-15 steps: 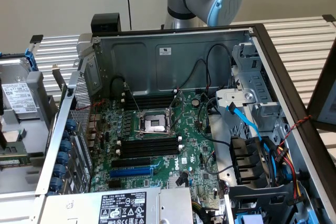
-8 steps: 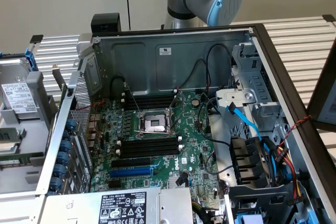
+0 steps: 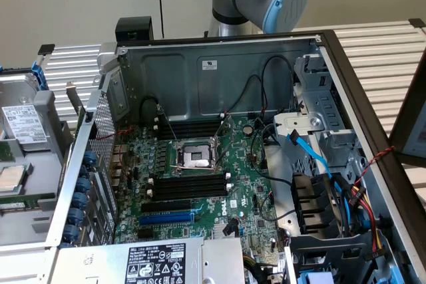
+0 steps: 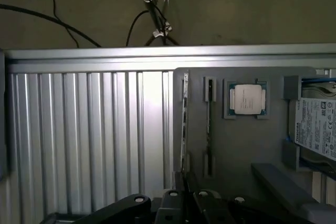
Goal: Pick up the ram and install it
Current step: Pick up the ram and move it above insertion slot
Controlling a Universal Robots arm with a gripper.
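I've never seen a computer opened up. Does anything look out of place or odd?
Nothing looks spilled or broken. The square socket on the board looks empty, while a processor chip sits apart in a grey tray outside the case.

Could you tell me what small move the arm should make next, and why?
Probably carry the held ram toward the slots on the motherboard. The ram is already picked up, held in the gripper above the grey tray, and the black slots on the motherboard look empty.
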